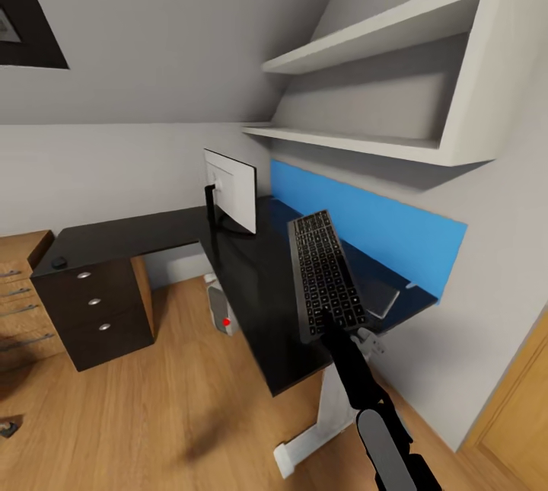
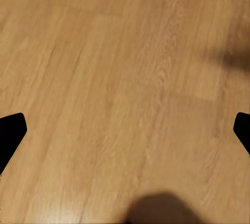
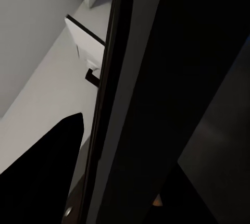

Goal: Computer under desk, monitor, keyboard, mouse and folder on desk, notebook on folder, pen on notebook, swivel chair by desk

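Black slab keyboard (image 1: 325,275) pinched in my right gripper (image 1: 329,321), held tilted above the glossy black desk (image 1: 243,278), near the white-backed monitor (image 1: 230,189); left gripper (image 2: 125,130) spread over wood floor (image 2: 120,67).

The black L-shaped desk (image 1: 251,285) runs along the wall with the blue panel (image 1: 373,228). The monitor (image 1: 230,188) stands on it at the inner corner, its screen turned toward that panel. A small dark mouse (image 1: 59,263) lies at the desk's far end from the monitor, over the dark drawer unit (image 1: 95,312). A grey flat item (image 1: 378,294) lies on the desk below the panel. Under the desk, on the wooden floor (image 1: 167,400), stands the computer (image 1: 221,312), below the monitor.
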Available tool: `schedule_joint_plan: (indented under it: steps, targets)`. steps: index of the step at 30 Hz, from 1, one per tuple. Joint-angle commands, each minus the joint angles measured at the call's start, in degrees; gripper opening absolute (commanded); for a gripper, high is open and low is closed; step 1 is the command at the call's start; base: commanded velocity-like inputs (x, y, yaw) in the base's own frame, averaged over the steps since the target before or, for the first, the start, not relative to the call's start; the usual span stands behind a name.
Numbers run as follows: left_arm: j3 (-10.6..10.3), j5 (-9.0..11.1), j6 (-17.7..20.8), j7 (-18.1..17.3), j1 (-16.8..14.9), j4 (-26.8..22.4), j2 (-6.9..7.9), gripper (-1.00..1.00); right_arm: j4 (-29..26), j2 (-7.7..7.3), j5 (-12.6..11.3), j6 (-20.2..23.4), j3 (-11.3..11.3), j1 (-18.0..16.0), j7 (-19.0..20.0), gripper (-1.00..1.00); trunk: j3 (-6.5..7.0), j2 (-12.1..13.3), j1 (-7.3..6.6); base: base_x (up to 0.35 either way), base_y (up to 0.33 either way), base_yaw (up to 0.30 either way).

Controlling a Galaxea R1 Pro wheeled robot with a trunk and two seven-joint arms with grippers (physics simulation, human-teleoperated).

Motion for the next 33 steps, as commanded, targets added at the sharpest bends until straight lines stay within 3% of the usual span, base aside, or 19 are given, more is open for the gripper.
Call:
schedule_joint_plan:
  steps: [1, 19, 24, 27, 33]
  targets:
    - [-0.4, 0.1, -0.1, 0.3, 0.0, 0.0, -0.2, 1.0, 0.0, 0.0, -0.6, -0.2, 0.1, 0.0, 0.0, -1.0, -0.06, 0.0, 0.01, 0.102, 0.296, 0.0]
    - [-0.5, 0.0, -0.1, 0.3, 0.0, 0.0, -0.84, 1.0, 0.1, 0.1, -0.9, 0.0, -0.1, 0.0, -0.2, -1.0, -0.06, 0.0, 0.01, 0.17, 0.23, 0.0]
    - [-0.5, 0.0, -0.1, 0.3, 0.0, 0.0, -0.84, 1.0, -0.1, 0.43, -1.1, -0.4, 0.1, 0.0, -4.6, -1.0, -0.06, 0.0, 0.01, 0.018, 0.017, 0.0]
    - [-0.5, 0.0, -0.1, 0.3, 0.0, 0.0, -0.84, 1.0, -0.2, 0.7, -1.1, -2.1, 0.2, 0.0, -6.8, -1.0, -0.06, 0.0, 0.01, 0.003, 0.003, 0.0]
    - [-0.5, 0.0, -0.1, 0.2, 0.0, 0.0, -0.84, 1.0, -0.1, 1.49, -1.2, -12.2, 0.2, 0.0, -11.1, -1.0, -0.06, 0.0, 0.01, 0.0, 0.0, 0.0]
